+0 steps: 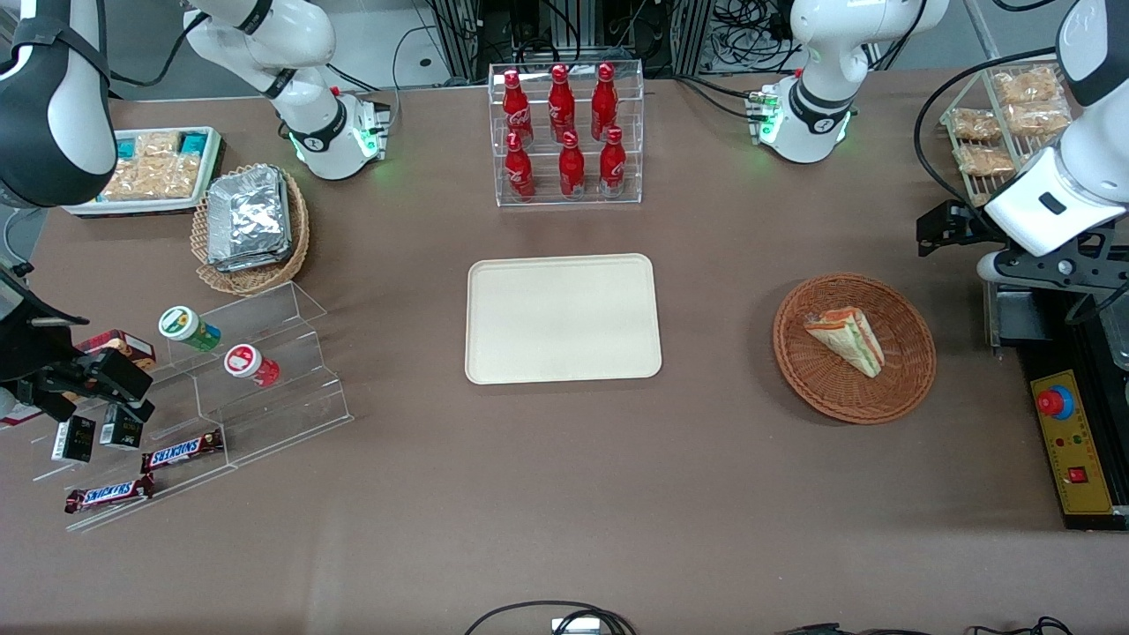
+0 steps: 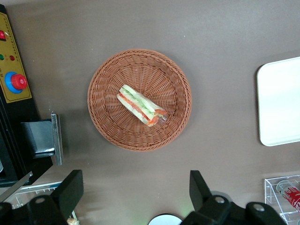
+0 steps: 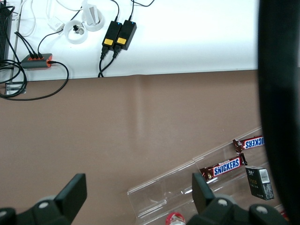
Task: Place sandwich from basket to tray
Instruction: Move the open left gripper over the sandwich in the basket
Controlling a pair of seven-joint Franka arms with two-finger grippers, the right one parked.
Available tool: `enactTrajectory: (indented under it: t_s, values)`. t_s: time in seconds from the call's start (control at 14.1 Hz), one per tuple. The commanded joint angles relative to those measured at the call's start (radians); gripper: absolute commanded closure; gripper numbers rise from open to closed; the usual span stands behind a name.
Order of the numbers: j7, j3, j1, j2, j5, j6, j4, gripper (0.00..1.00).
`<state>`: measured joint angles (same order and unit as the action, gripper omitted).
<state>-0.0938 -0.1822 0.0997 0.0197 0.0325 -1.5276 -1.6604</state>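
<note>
Sandwich (image 1: 848, 338) (image 2: 141, 105) lies on its side in the round brown basket (image 1: 908, 379) (image 2: 108, 93), roughly centred, nothing on top of it. Basket sits on the brown table (image 1: 564, 494), toward the working arm's end. Cream tray (image 1: 563, 318) (image 2: 279, 105) lies flat mid-table, well apart from the basket, bare table between them. Clear rack of red bottles (image 1: 567, 132) stands farther from the front camera than the tray. Control box with red button (image 1: 1072, 441) (image 2: 14, 82) near the basket. Gripper (image 2: 136, 197) hangs above the table beside the basket, fingers (image 2: 70, 190) spread wide, holding nothing
</note>
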Motion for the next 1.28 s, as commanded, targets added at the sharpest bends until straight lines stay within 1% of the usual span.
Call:
enactTrajectory:
  t_s: [0.0, 0.28, 0.35, 0.5, 0.85, 1.21]
  values:
    - [-0.015, 0.006, 0.000, 0.006, -0.011, 0.023, 0.005, 0.00]
    - [0.002, 0.006, 0.009, -0.020, -0.002, -0.006, -0.005, 0.00]
    - [0.014, 0.006, 0.035, -0.026, 0.000, -0.025, -0.030, 0.00]
    - [0.026, 0.006, 0.045, -0.014, 0.000, -0.124, -0.135, 0.00]
    - [0.221, 0.006, 0.048, -0.007, 0.003, -0.371, -0.353, 0.00]
    - [0.443, 0.003, 0.043, -0.009, 0.003, -0.580, -0.517, 0.00]
